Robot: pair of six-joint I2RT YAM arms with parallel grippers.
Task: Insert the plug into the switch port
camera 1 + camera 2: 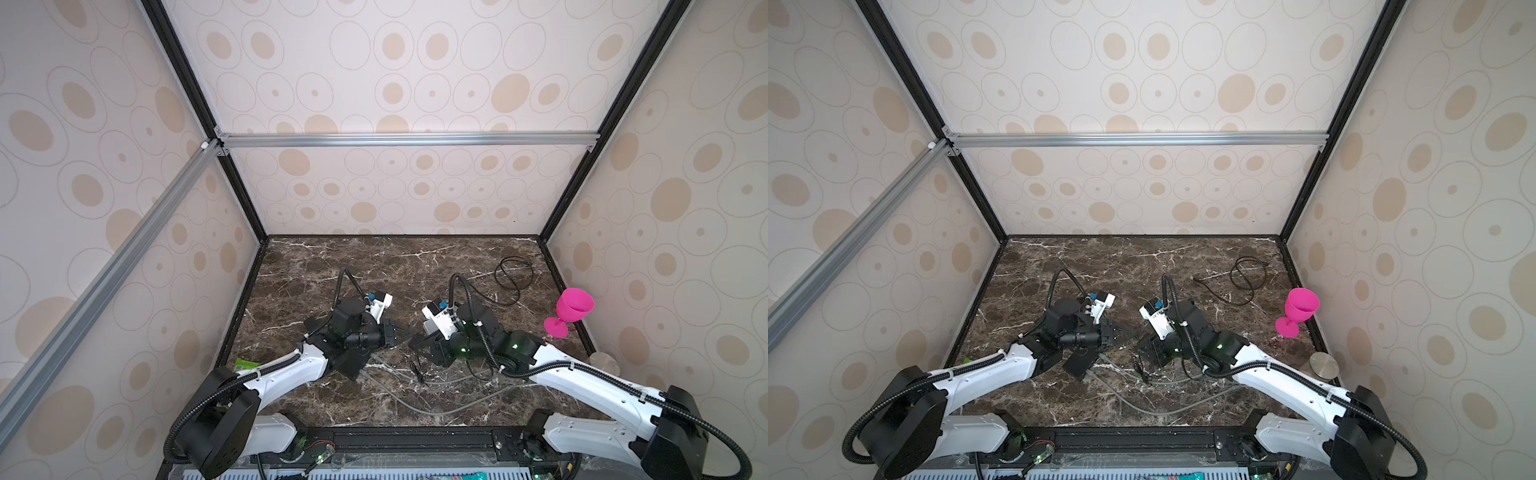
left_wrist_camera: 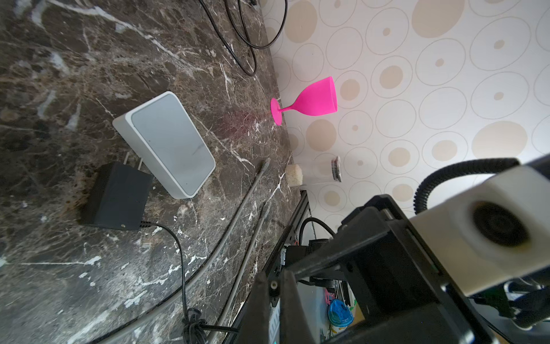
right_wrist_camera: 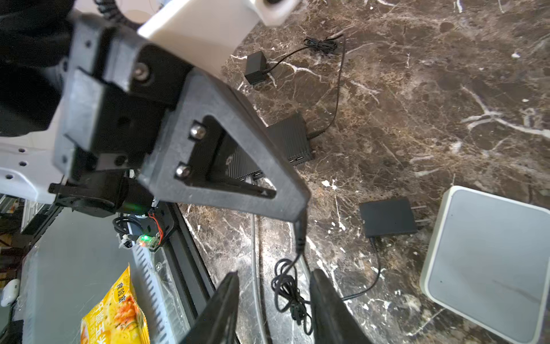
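Note:
The switch (image 2: 166, 143) is a flat white box lying on the marble, also in the right wrist view (image 3: 485, 262); its ports do not show. Beside it lies a black power adapter (image 3: 387, 217) whose thin cable runs to a tangled bundle (image 3: 288, 292). My left gripper (image 3: 302, 208) is shut on the black plug (image 3: 301, 235) at the end of that cable, above the table. My right gripper (image 3: 279, 309) is open, its fingers either side of the bundle. In both top views the two grippers (image 1: 405, 334) (image 1: 419, 345) meet at mid-table, and the switch is hidden under the arms.
A black ribbed box (image 3: 288, 140) with its own adapter (image 3: 256, 67) sits near the left arm. Grey network cables (image 2: 238, 202) run along the front. A pink goblet (image 1: 571, 309), a lidded jar (image 1: 1323, 365) and a looped black cable (image 1: 515, 274) stand to the right.

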